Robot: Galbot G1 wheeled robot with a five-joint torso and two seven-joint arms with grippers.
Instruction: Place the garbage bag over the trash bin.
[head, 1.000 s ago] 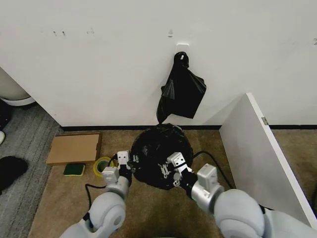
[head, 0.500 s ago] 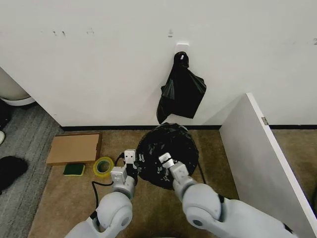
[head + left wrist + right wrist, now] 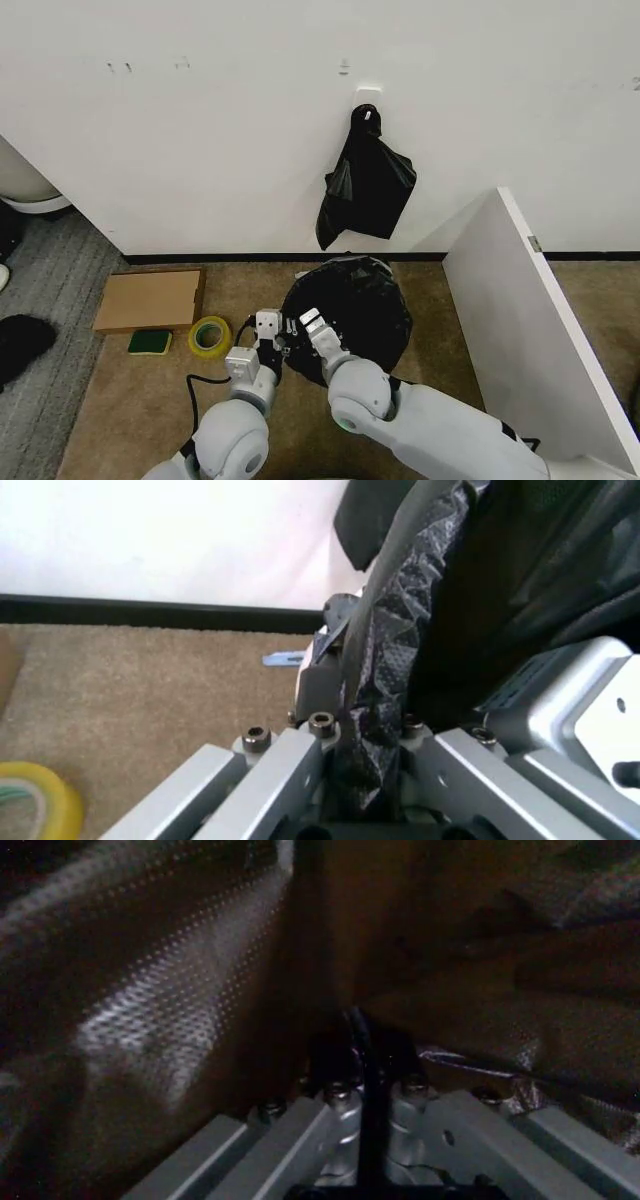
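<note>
The garbage bag (image 3: 350, 310) sits on the tan carpet (image 3: 140, 400) near the white wall (image 3: 200, 130), a crinkled glossy black mound that covers the trash bin so fully that none of the cream plastic shows from the head camera. Both arms reach in from the near side and meet at the bag's near-left edge. The left gripper (image 3: 272, 335) is at that edge, and in its wrist view its fingers (image 3: 330, 675) are pressed together on a fold of the textured black film (image 3: 400, 630), which runs up between them. The right gripper (image 3: 308, 325) is just to the right of it, inside the bag; in its wrist view a thin edge of dark plastic (image 3: 180, 990) stands up between its closed-in fingers (image 3: 362, 1057) (the scene there is very dim). On the wall beyond, a smaller black bag bundle (image 3: 368, 185) hangs from a hook (image 3: 367, 95). To the left of the bag lie a yellow tape roll (image 3: 209, 335), a green sponge (image 3: 150, 342) and a flat cardboard piece (image 3: 150, 298). A white panel (image 3: 530, 320) stands on the right.
</note>
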